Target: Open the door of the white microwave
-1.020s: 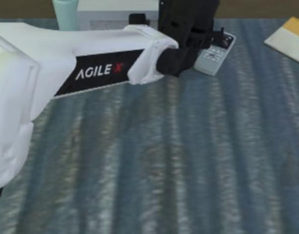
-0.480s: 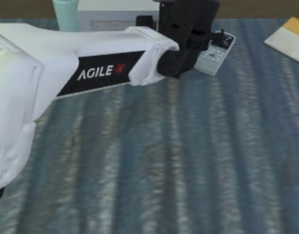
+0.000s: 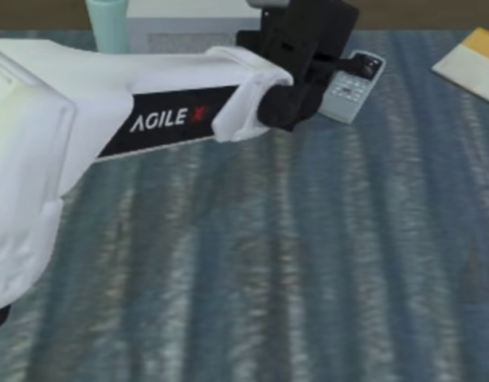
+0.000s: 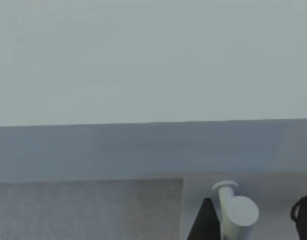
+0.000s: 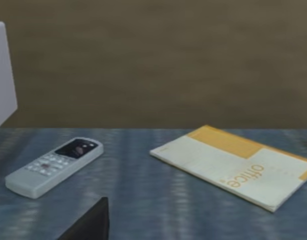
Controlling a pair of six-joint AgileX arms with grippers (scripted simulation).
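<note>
While the left arm stretches across the table (image 3: 308,263) to the far edge, its left gripper (image 4: 253,227) sits right up against the front of the white microwave (image 3: 189,12), with a fingertip (image 4: 206,222) just beside the silver knob (image 4: 236,210) and the door (image 4: 88,210) with its speckled mesh window on the knob's other side. I honestly can't tell whether those fingers are spread or pressed together. A grey remote (image 3: 352,83) lies just right of the wrist, a yellow-and-white booklet (image 5: 233,165) further right, a pale green cylinder (image 3: 107,22) off to the left, and the right gripper only shows as a dark corner (image 5: 88,222).
</note>
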